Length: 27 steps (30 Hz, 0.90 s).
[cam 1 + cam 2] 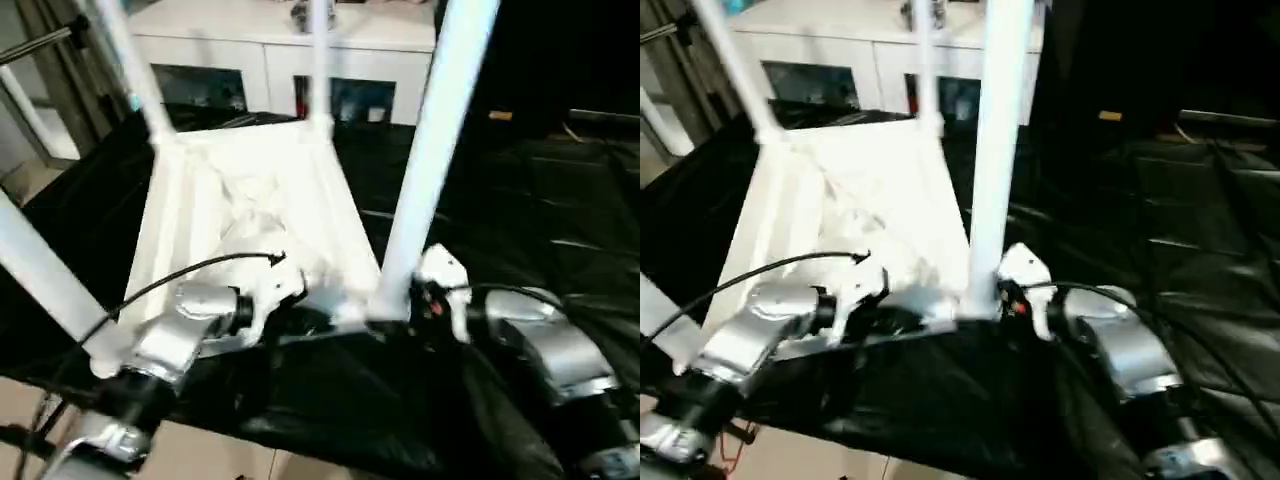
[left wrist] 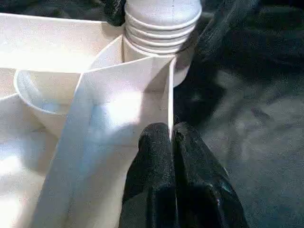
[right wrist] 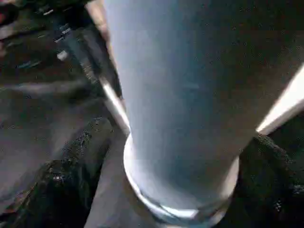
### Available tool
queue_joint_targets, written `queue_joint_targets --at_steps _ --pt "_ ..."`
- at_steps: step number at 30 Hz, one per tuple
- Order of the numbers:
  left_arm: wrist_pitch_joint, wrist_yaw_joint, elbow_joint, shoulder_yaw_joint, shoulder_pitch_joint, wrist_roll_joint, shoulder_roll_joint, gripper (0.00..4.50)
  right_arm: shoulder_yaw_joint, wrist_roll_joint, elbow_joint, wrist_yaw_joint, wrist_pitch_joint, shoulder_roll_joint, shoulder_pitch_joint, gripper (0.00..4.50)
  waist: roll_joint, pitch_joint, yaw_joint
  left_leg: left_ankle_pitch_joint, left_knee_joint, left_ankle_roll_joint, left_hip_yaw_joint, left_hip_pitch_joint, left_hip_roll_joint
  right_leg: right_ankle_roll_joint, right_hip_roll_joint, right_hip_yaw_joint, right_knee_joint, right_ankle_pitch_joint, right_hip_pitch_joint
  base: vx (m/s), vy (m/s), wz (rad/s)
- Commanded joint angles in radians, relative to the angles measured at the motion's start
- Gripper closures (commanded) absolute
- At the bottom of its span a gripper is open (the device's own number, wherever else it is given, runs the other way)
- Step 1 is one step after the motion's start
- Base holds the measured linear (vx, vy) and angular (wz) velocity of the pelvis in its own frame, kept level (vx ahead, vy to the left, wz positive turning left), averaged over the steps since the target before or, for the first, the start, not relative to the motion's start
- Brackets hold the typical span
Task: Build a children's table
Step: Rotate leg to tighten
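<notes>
The white tabletop (image 1: 250,200) lies upside down on the black cloth, ribbed underside up. Legs stand up from its corners: a thick near-right leg (image 1: 430,150), two far legs (image 1: 140,70) (image 1: 320,60) and a near-left leg (image 1: 45,280). My left gripper (image 2: 172,137) is shut on a thin rib of the tabletop, just beside the near-right corner socket, where the ringed end of that leg (image 2: 161,19) sits. My right gripper (image 3: 175,156) stands open around the foot of the same leg, one black finger (image 3: 61,190) on either side and slightly clear of it.
A white cabinet (image 1: 260,60) with glass doors stands behind the tabletop. Black cloth (image 1: 520,200) covers the work surface and falls over its near edge above a tan floor (image 1: 200,450). Metal bars (image 1: 40,40) rise at the far left.
</notes>
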Motion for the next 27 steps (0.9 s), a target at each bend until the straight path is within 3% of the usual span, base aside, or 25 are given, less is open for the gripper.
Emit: queue_joint_targets --at_steps 1,2,4,12,21,23,25,26,27 --pt "-0.012 -0.04 -0.003 -0.032 0.013 -0.012 0.0 4.5 0.028 0.034 -0.044 0.062 0.011 -0.003 -0.003 0.72 -0.017 -0.054 0.004 -0.183 -0.061 0.079 0.008 0.004 0.015 -0.228 -0.043 0.03 -0.072 -0.172 0.051 0.0 0.0 0.0" --pt "-0.009 -0.05 -0.005 -0.032 0.013 -0.014 0.008 4.5 0.034 0.042 -0.047 0.087 0.022 -0.01 -0.004 0.81 -0.026 -0.054 0.006 -0.183 -0.062 0.075 0.009 0.004 0.015 -0.226 -0.043 0.031 -0.072 -0.175 0.05 0.0 0.0 0.0" --pt "-0.008 -0.056 -0.008 -0.034 0.013 -0.014 0.013 4.5 0.039 0.044 -0.046 0.099 0.027 -0.012 -0.005 0.98 -0.022 -0.054 0.01 -0.18 -0.062 0.07 0.008 0.005 0.015 -0.223 -0.044 0.032 -0.071 -0.183 0.049 0.0 0.0 0.0" --pt "-0.013 -0.062 0.0 -0.032 0.011 -0.009 0.014 4.5 0.06 0.041 -0.042 0.108 0.033 0.004 -0.005 1.69 -0.026 -0.057 0.017 -0.153 -0.059 0.065 0.009 0.004 0.013 -0.228 -0.043 0.032 -0.066 -0.139 0.051 0.0 0.0 0.0" --pt "0.006 0.024 0.033 -0.023 0.0 0.015 -0.024 4.5 0.051 0.035 -0.044 0.049 0.029 0.047 0.044 1.81 -0.021 -0.052 0.017 -0.188 -0.063 0.048 0.008 0.005 0.013 -0.21 -0.043 0.032 -0.076 -0.2 0.049 0.0 0.0 0.0" --pt "0.044 0.133 0.068 0.003 -0.028 0.026 -0.082 4.5 0.012 0.011 0.002 -0.086 0.017 0.11 0.042 1.81 -0.021 -0.04 0.011 -0.272 -0.07 0.018 0.007 0.012 0.009 -0.183 -0.043 0.031 -0.092 -0.345 0.041 0.0 0.0 0.0" --pt "0.073 0.243 0.109 0.026 -0.063 0.039 -0.142 4.5 -0.038 -0.02 0.077 -0.267 0.02 0.19 0.02 1.82 -0.016 -0.04 0.005 -0.327 -0.073 -0.011 0.002 0.02 0.005 -0.146 -0.046 0.028 -0.101 -0.462 0.037 0.0 0.0 0.0" --pt "0.074 0.25 0.112 0.028 -0.065 0.039 -0.146 4.5 -0.041 -0.021 0.082 -0.278 0.021 0.195 0.018 1.82 -0.023 -0.04 -0.001 -0.354 -0.073 -0.019 -0.004 0.021 0.002 -0.124 -0.046 0.025 -0.105 -0.511 0.038 0.0 0.0 0.0" --pt "0.086 0.346 0.162 0.045 -0.106 0.046 -0.21 4.5 -0.087 -0.041 0.154 -0.451 0.037 0.275 -0.01 1.83 -0.005 -0.04 -0.002 -0.359 -0.076 -0.024 -0.008 0.02 0.001 -0.116 -0.047 0.024 -0.104 -0.518 0.041 -0.051 0.013 -0.08"
